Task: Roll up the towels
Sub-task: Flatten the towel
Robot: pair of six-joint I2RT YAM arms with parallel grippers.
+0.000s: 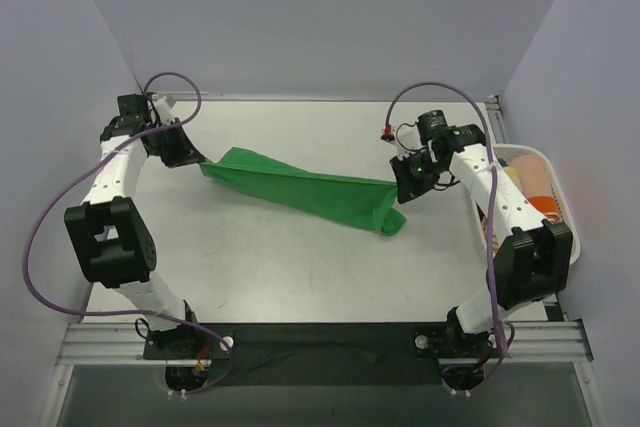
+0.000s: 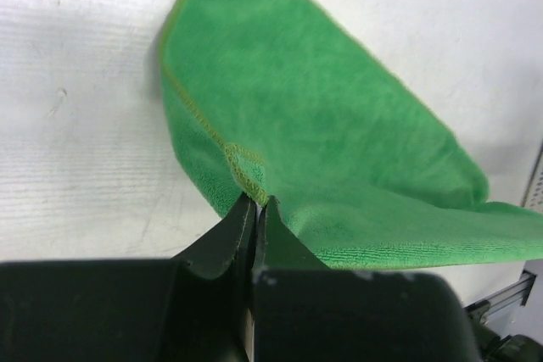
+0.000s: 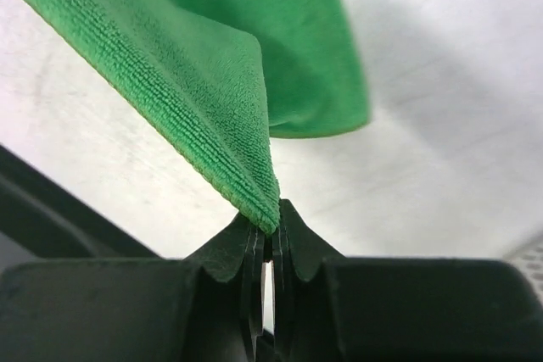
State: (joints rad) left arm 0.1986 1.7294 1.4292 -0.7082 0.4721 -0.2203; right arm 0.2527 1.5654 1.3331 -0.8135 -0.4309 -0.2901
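The green towel (image 1: 300, 187) hangs stretched between my two grippers over the white table, sagging toward the right end. My left gripper (image 1: 200, 161) is shut on its left corner; in the left wrist view the stitched hem of the towel (image 2: 322, 125) is pinched at the gripper (image 2: 255, 201). My right gripper (image 1: 399, 187) is shut on the right end; in the right wrist view a folded edge of the towel (image 3: 204, 82) runs into the gripper (image 3: 271, 225). The pale yellow towel is not clearly in view.
A white slatted basket (image 1: 555, 172) with pale and orange cloth inside stands at the table's right edge, beside the right arm. Grey walls close the back and sides. A metal rail (image 1: 320, 342) runs along the near edge.
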